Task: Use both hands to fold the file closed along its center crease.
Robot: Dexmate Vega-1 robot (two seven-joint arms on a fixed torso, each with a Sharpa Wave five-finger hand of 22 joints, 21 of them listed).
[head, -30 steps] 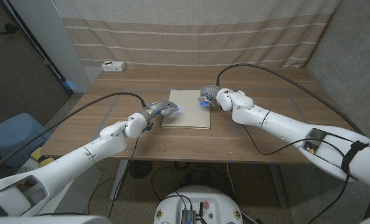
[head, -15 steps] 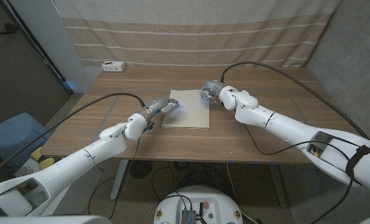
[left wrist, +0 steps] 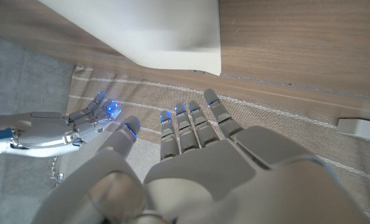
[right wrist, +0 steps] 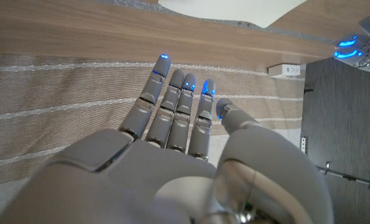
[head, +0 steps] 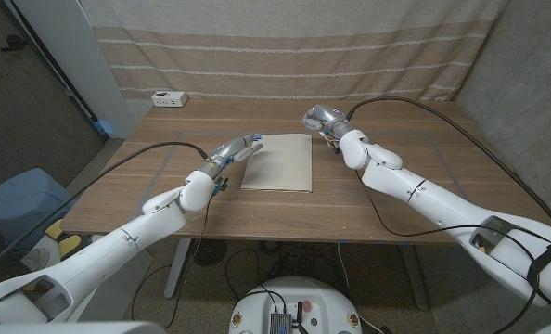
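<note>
File (head: 278, 161) status: it lies flat on the wooden table (head: 387, 199), near the middle of the tabletop, as a single pale cream rectangle with its edges lined up. You see one of its corners in the left wrist view (left wrist: 172, 31) and another in the right wrist view (right wrist: 235, 9).

Your left hand (head: 236, 150) sits just off the file's left edge, raised above the wood. Its fingers (left wrist: 194, 121) are straight and spread, and they hold nothing. No contact with the file is visible.

Your right hand (head: 320, 120) is near the file's far right corner, clear of the paper. Its fingers (right wrist: 172, 99) are partly curled side by side with the thumb close to them, and the hand is empty.

Both arms reach in from the near corners, one on each side of the file.

A white power strip (head: 169, 97) lies at the table's far left corner, in front of the striped curtain (head: 285, 56).
</note>
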